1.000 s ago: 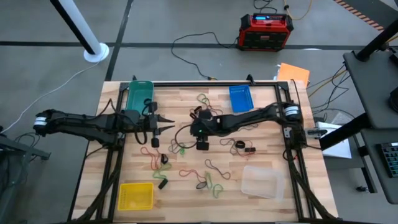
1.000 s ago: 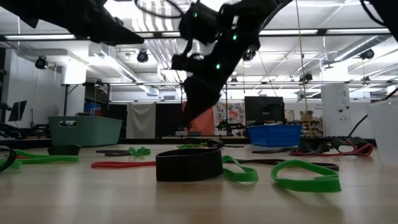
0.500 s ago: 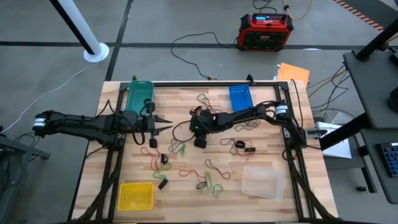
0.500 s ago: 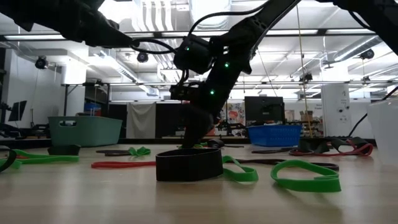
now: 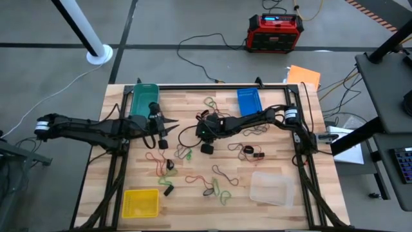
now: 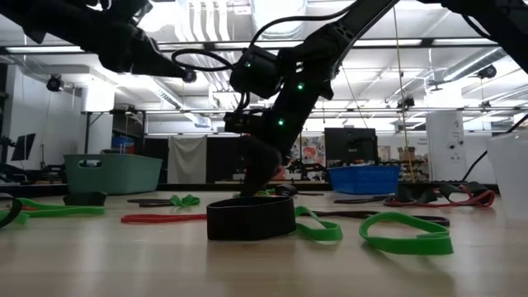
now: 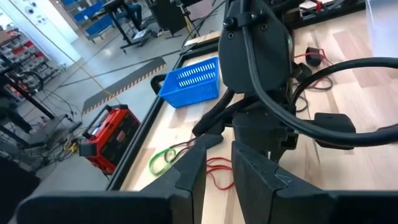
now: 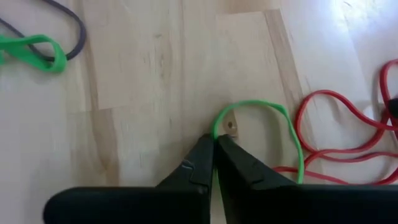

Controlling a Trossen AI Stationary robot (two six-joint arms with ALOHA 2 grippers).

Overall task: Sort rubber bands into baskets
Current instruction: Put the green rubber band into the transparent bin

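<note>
A grey concrete floor surrounds the pale wooden surface (image 5: 270, 161) in the high view, where rubber bands (image 5: 215, 177) lie scattered about the middle of the frame among four baskets: teal basket (image 5: 144, 98) upper left, blue basket (image 5: 249, 101) upper centre, yellow basket (image 5: 140, 203) lower left, clear basket (image 5: 271, 187) lower right. The right hand (image 5: 207, 147) sits low at the centre of the picture; the left hand (image 5: 165, 124) hangs left of it, well apart. In the low view a workshop with ceiling lights stretches behind, and a wide black band (image 6: 250, 219) stands on edge at the front, green loops (image 6: 406, 233) flat beside it. The left wrist view shows the left hand's fingers (image 7: 189, 177) nearly together, nothing visible between them. In the right wrist view the right hand (image 8: 214, 149) has its tips pressed together on the near edge of a green band (image 8: 273, 121), clamped on the thin strand. Such a loop looks light, limp and stretchy, likely to dangle and slip, so a firm pinch across one strand seems best.
</note>
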